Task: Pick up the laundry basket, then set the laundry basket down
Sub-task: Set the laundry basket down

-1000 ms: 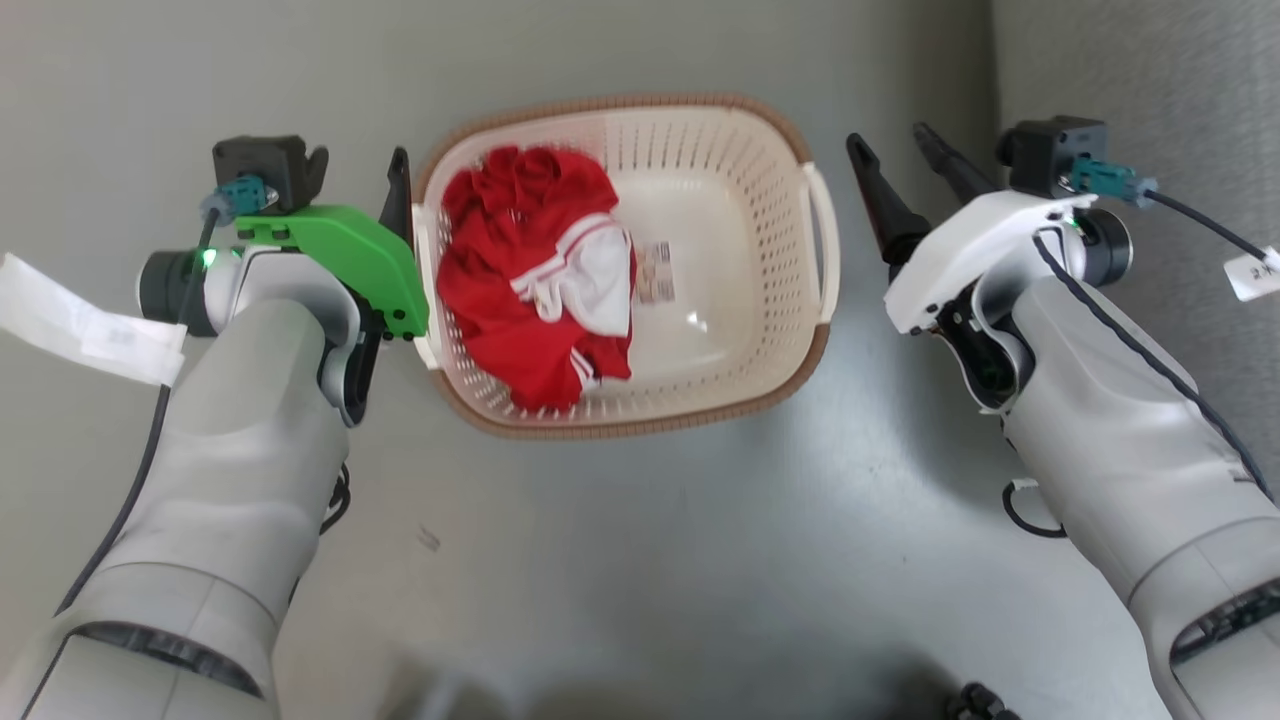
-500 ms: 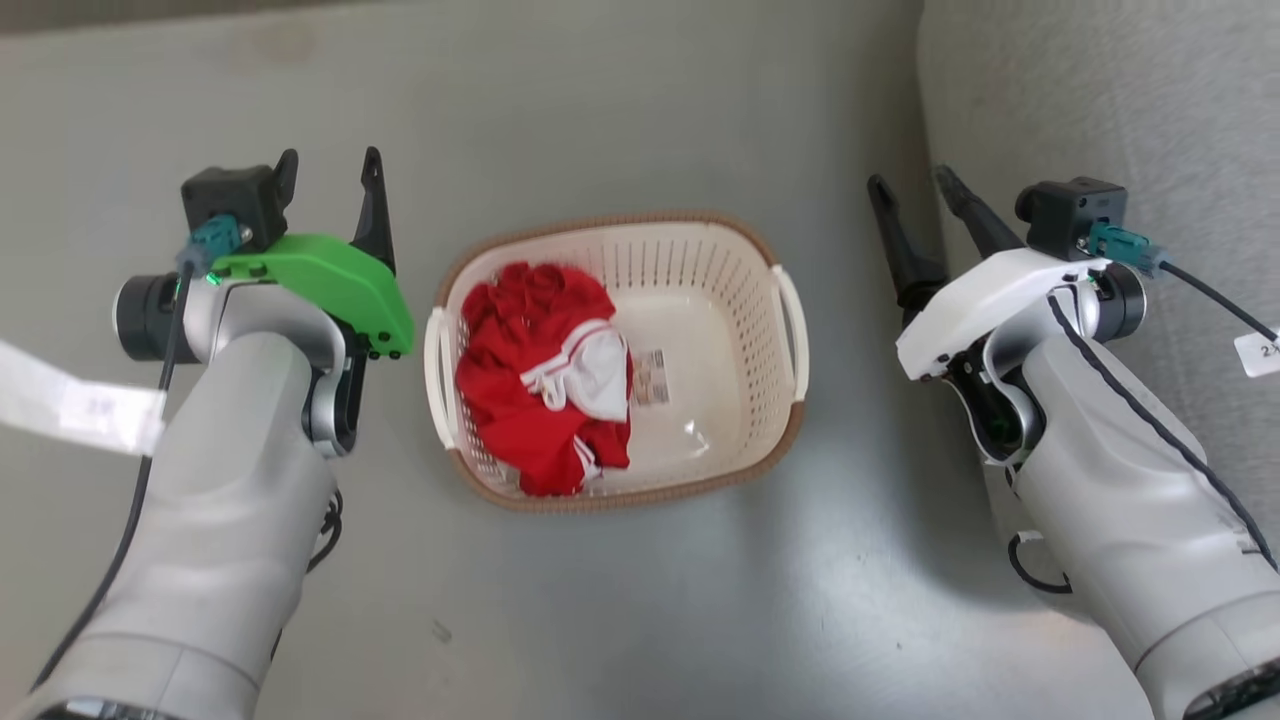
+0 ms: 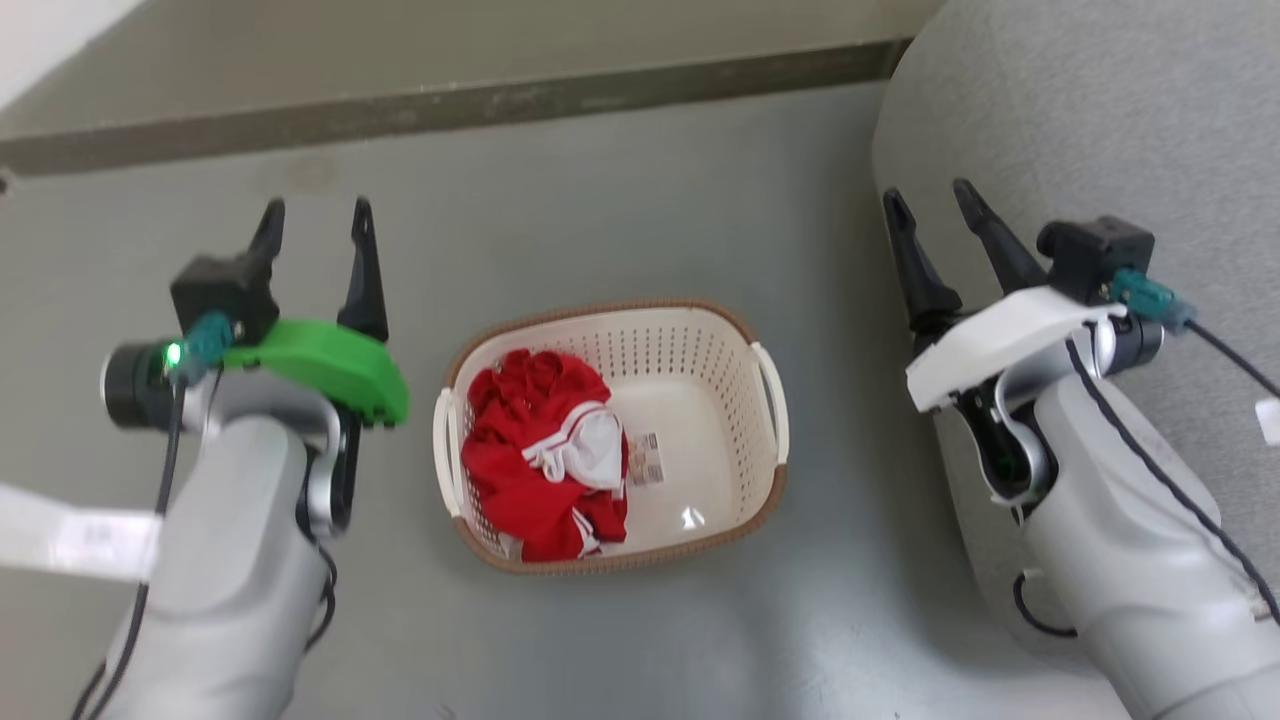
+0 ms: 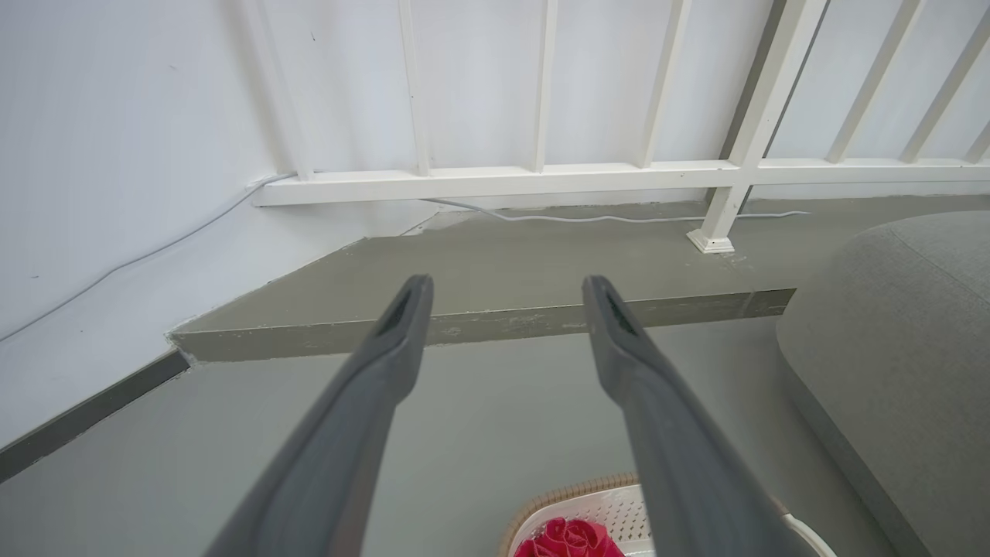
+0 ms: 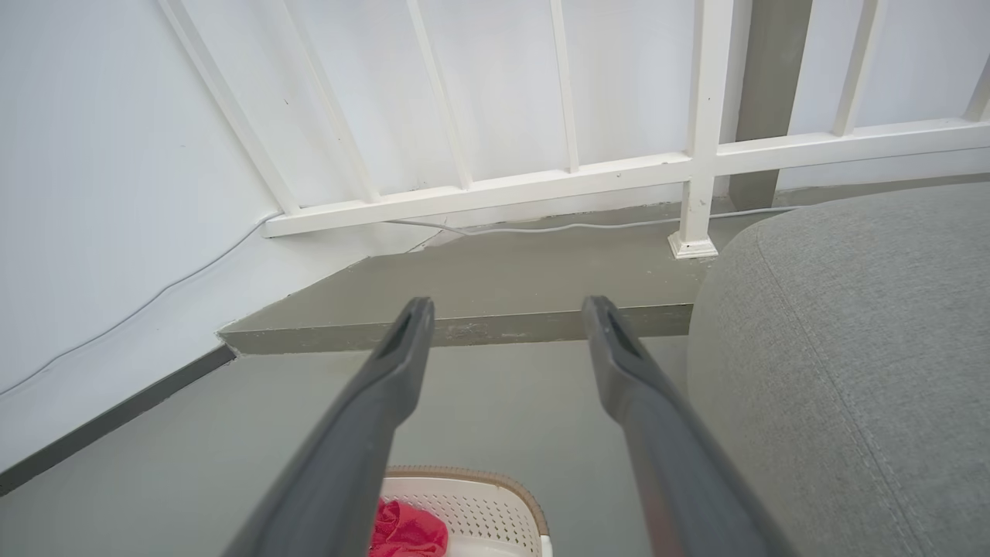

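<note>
Cream-white perforated plastic laundry basket (image 3: 690,350) with brown rim on grey floor (image 3: 620,200), red garment (image 3: 520,450) inside, your left claw (image 3: 317,215) and right claw (image 3: 928,200) either side, both spread wide, holding nothing.

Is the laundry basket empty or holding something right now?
Partly filled: the laundry basket holds a crumpled red-and-white garment in its left half; the rest shows bare bottom with a small label.

The left gripper (image 3: 317,206) and right gripper (image 3: 925,191) have been drawn away from the basket (image 3: 700,345), and the head view raised.
</note>
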### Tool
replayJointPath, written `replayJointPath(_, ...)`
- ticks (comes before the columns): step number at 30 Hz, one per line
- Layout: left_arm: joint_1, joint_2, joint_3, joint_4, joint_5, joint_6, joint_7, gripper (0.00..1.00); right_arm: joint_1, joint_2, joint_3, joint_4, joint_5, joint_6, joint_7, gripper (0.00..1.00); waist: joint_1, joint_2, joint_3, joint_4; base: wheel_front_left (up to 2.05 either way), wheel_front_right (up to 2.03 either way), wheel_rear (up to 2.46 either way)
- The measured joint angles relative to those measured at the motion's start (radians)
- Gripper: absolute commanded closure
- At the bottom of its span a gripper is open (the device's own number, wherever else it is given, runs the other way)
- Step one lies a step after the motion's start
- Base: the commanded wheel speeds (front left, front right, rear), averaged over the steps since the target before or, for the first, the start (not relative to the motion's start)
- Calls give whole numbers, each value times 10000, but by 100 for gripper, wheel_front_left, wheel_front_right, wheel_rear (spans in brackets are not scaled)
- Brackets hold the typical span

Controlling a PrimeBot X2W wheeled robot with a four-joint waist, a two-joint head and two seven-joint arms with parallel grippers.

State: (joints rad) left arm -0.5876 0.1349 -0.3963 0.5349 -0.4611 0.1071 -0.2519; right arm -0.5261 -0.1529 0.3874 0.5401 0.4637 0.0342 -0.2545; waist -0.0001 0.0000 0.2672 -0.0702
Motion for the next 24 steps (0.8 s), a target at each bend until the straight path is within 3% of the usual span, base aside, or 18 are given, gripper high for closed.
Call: replayJointPath(24, 4023, -155, 614, -2767, 1262, 123, 0, 0, 2758, 65, -773, -1730, -861, -374, 0, 0, 0, 0, -1598, -143, 0, 0, 0)
